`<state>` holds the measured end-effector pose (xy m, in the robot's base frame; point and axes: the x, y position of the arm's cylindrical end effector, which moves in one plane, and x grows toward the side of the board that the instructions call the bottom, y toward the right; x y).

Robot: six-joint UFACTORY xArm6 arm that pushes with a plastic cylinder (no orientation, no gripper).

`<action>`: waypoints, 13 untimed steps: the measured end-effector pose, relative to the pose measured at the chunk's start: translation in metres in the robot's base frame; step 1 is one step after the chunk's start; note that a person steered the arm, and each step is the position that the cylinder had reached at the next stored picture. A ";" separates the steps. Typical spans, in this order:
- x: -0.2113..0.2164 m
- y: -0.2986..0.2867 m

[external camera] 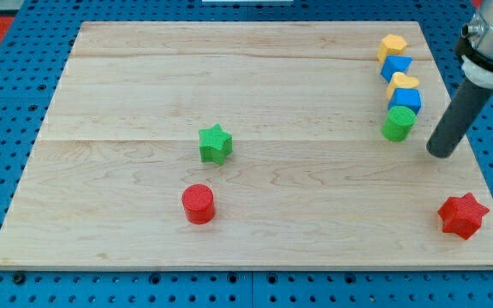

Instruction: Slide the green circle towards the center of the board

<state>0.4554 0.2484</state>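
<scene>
The green circle [398,123] stands near the wooden board's [144,85] right edge, at the lower end of a column of blocks. My tip [441,154] rests on the board just right of and slightly below the green circle, a small gap apart. The dark rod rises from it toward the view's top right corner.
Above the green circle, touching in a column: a blue block [405,99], a yellow block [402,83], a blue block [395,66] and a yellow block [392,45]. A green star [215,144] and a red circle [198,204] sit left of centre. A red star [462,215] sits at the lower right.
</scene>
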 end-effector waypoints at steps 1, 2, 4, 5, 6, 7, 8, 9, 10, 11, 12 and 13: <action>-0.031 0.000; -0.038 -0.102; -0.006 -0.197; 0.029 -0.223; -0.006 -0.259; -0.046 -0.253; -0.062 -0.254; -0.061 -0.206; -0.098 -0.216; -0.105 -0.239; -0.103 -0.242; -0.082 -0.197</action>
<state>0.3733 0.0517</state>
